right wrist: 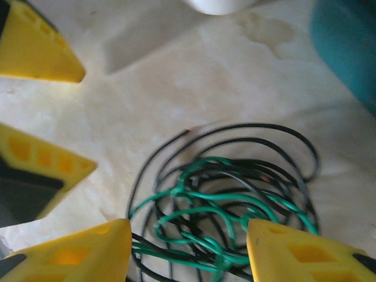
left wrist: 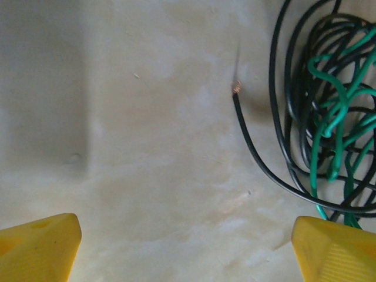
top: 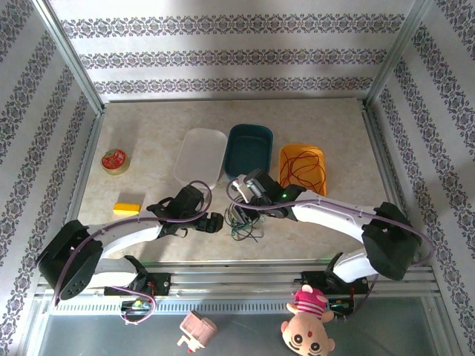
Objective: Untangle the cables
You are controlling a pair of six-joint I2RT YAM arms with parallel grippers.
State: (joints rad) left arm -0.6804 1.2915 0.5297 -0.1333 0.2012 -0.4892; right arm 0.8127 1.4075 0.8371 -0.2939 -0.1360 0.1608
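Note:
A tangle of green and black cables lies on the table between the two arms. My right gripper hovers over it, open, its yellow fingers standing either side of the green and black loops without pinching them. My left gripper is wide open just left of the tangle, with bare table between its fingertips. The cables lie to its right, one stripped black end pointing away. A red cable sits coiled in the orange tray.
Behind the tangle stand a white tray and a teal tray. A tape roll and a yellow block lie at the left. Two plush toys sit below the front rail.

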